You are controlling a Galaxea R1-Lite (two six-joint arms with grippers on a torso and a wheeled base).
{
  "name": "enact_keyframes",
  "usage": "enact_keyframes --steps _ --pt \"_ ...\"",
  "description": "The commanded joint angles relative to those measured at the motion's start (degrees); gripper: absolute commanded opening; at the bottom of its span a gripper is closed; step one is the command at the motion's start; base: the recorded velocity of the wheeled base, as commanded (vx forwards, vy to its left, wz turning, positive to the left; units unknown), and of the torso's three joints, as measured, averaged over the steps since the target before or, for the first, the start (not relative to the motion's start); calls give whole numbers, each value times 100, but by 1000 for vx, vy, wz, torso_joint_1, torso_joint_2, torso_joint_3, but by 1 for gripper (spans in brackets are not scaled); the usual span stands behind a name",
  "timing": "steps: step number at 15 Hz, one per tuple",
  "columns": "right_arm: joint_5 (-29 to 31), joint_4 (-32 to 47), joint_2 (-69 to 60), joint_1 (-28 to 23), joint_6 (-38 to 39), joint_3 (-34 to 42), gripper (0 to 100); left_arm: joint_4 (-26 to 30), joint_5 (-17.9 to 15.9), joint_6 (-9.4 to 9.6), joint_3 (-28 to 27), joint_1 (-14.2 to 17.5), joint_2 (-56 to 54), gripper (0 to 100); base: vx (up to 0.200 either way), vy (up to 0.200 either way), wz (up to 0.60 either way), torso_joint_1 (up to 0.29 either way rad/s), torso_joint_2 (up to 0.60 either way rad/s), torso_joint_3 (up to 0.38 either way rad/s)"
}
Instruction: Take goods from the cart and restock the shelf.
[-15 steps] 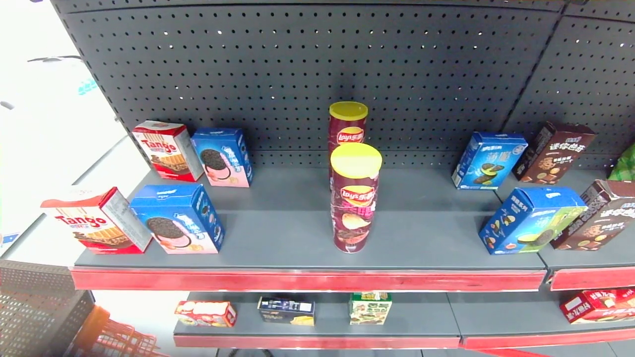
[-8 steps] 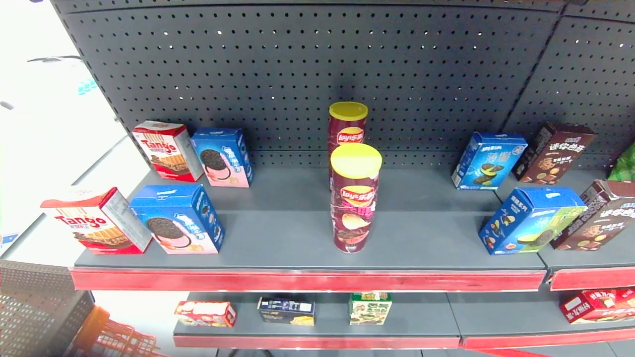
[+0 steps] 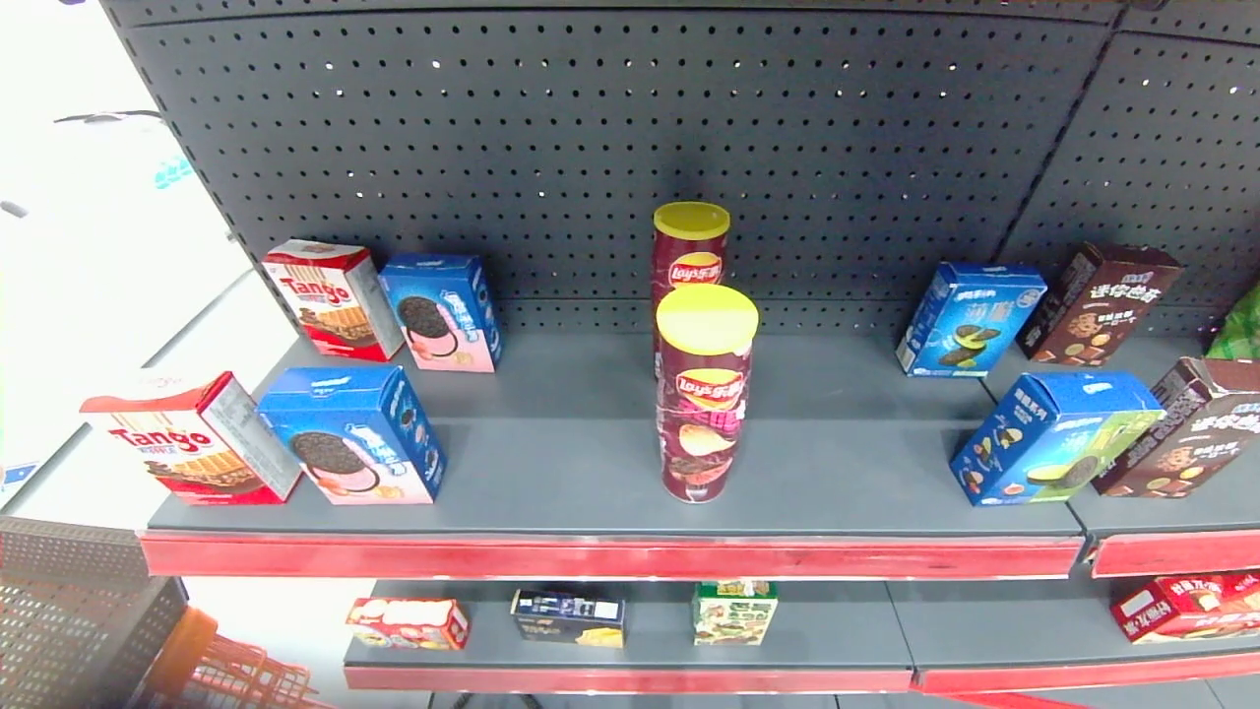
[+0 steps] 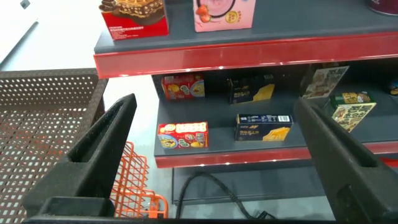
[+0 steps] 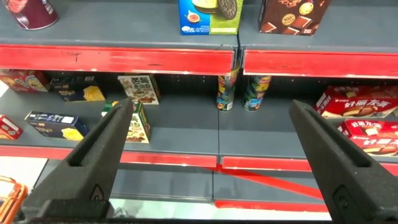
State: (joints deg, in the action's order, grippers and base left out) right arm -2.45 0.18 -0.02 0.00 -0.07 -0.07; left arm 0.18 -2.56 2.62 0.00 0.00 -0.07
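Grey shelf, two upright chip cans, biscuit boxes either side

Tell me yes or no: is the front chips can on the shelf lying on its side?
No, the front chips can stands upright on the shelf, its yellow lid on top, just before a second can.

Bright, even light — blown-out left, curved edges.

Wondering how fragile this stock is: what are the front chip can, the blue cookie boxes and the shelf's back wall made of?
Front chip can: probably cardboard tube, glossy printed wrap; its yellow lid looks smooth plastic.
Blue cookie boxes: printed paperboard, folded edges.
Back wall: likely painted metal, matte dark grey, punched with holes.
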Motion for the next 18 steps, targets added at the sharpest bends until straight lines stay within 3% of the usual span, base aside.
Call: enact_keyframes --steps 1,18 --pt "-1 -1 2 0 -1 -1 100 -1 1 2 0 0 7 100 0 0 0 0 0 0" --pt "-1 -1 2 0 -1 -1 100 -18 10 -7 0 0 7 100 0 0 0 0 0 0"
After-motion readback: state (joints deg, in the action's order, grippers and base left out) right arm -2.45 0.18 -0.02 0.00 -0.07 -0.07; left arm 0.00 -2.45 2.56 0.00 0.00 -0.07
